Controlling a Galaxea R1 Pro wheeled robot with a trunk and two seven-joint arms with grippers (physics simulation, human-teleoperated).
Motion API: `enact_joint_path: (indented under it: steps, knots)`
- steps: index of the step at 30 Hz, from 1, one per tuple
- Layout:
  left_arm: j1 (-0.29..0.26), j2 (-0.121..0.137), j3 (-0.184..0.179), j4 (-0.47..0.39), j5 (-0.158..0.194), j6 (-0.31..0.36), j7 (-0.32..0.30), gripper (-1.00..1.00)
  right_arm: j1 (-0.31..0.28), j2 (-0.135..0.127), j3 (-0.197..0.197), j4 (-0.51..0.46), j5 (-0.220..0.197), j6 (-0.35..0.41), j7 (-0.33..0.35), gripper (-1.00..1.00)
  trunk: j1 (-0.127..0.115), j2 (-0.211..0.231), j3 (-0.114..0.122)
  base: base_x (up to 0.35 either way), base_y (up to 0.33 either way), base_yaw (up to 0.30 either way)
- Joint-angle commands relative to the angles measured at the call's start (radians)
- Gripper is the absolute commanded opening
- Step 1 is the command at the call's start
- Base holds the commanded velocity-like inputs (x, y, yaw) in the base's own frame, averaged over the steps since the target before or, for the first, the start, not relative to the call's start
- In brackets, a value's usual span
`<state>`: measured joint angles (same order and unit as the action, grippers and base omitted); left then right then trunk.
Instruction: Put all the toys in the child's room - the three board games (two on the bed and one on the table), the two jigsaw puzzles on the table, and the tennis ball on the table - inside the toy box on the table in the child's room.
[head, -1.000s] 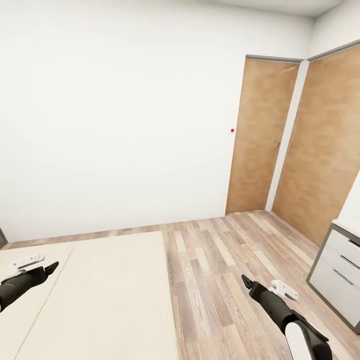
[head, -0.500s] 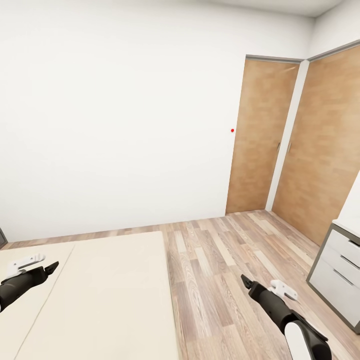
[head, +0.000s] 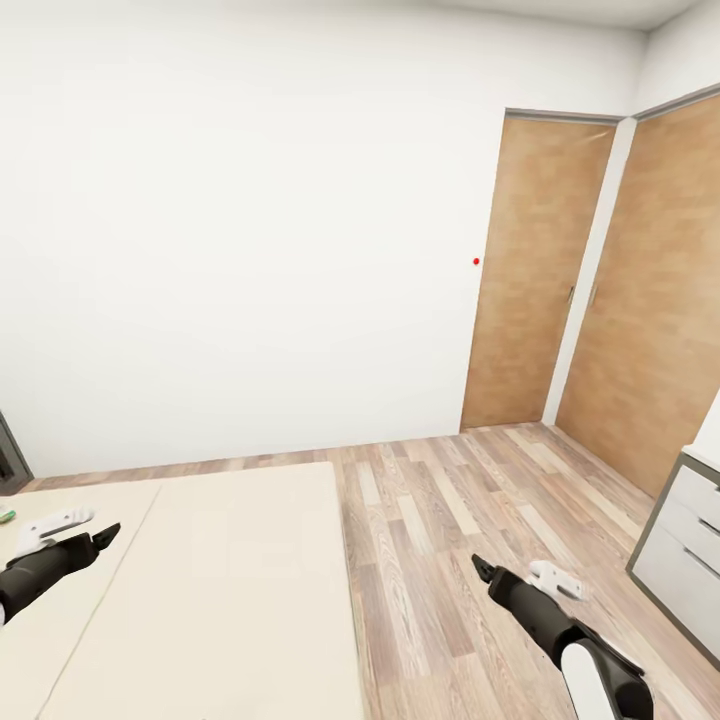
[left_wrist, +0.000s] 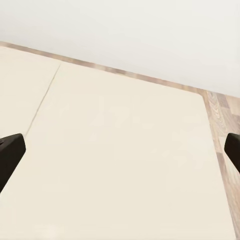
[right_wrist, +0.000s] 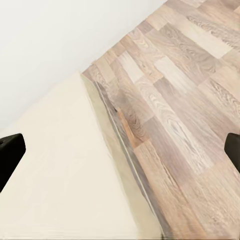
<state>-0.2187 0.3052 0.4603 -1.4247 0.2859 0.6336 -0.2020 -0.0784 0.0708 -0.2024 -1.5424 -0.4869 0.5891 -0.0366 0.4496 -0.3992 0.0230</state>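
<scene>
The bed (head: 220, 590), with a bare beige mattress, fills the lower left of the head view. A small green sliver (head: 5, 515) lies on the mattress at the picture's left border; too little shows to tell what it is. My left gripper (head: 100, 535) hovers open over the mattress (left_wrist: 125, 150), its dark fingertips (left_wrist: 10, 152) far apart with nothing between them. My right gripper (head: 482, 567) is open above the floor beside the bed's edge (right_wrist: 112, 145), also holding nothing. The board games, jigsaw puzzles, tennis ball, toy box and table are out of view.
Wood-plank floor (head: 450, 540) runs to the right of the bed. A grey-and-white drawer unit (head: 685, 560) stands at the right edge. Two wooden doors (head: 535, 270) meet in the far right corner. A white wall (head: 250, 230) lies ahead. A dark frame piece (head: 12, 450) stands at the left border.
The whole head picture has shifted slightly right, so the camera turned a little left. More of the dark frame piece shows, and the green sliver came into view at the left. Both grippers stay open.
</scene>
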Motion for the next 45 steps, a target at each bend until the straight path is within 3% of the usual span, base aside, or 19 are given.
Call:
enact_joint_path:
  steps: [1,4,8,13,20,23,25,30,37,45]
  knots:
    - [-0.001,-0.001,0.001,0.0,0.002,0.007,-0.004,1.0,-0.001,-0.001,0.017,0.0,-0.007,0.018,-0.005,1.0,0.0,-0.001,0.0,0.0,0.0,0.047]
    - [-0.001,-0.005,-0.005,0.0,0.002,0.009,-0.004,1.0,-0.003,-0.001,0.042,0.002,-0.003,0.036,-0.011,1.0,0.0,-0.001,0.0,0.0,0.0,0.031]
    - [-0.001,-0.011,-0.039,0.001,0.001,0.025,-0.004,1.0,-0.003,-0.004,0.063,0.006,0.023,0.07,-0.033,1.0,0.0,-0.001,0.0,0.0,0.0,0.011]
    - [-0.001,-0.013,-0.116,0.001,0.001,0.041,-0.003,1.0,-0.006,-0.013,0.068,0.013,0.082,0.108,-0.047,1.0,0.0,-0.001,0.0,0.0,0.0,0.004]
    - [-0.001,-0.014,-0.19,0.002,0.0,0.072,-0.002,1.0,-0.008,-0.015,0.076,0.038,0.111,0.12,-0.048,1.0,0.0,-0.001,0.0,0.0,0.0,0.001]
    - [-0.001,-0.014,-0.202,0.003,0.0,0.096,-0.002,1.0,-0.009,-0.014,0.093,0.066,0.116,0.121,-0.049,1.0,0.0,-0.001,0.0,0.0,0.0,0.0]
    - [-0.001,-0.014,-0.209,0.006,0.001,0.124,-0.002,1.0,-0.011,-0.015,0.12,0.108,0.12,0.116,-0.052,1.0,0.0,-0.001,0.0,0.0,0.0,0.0]
    - [-0.001,-0.018,-0.215,0.019,0.001,0.152,0.0,1.0,-0.035,-0.018,0.144,0.233,0.127,0.085,-0.055,1.0,0.0,-0.001,0.0,0.0,0.0,0.0]
    - [-0.003,-0.057,-0.231,0.034,-0.007,0.164,0.007,1.0,-0.121,-0.028,0.16,0.457,0.134,-0.016,-0.048,1.0,0.0,-0.001,0.0,0.0,0.0,0.0]
    - [-0.006,-0.066,-0.235,0.036,-0.011,0.167,0.008,1.0,-0.153,-0.032,0.163,0.49,0.134,-0.033,-0.047,1.0,0.0,-0.001,0.0,0.0,0.0,0.0]
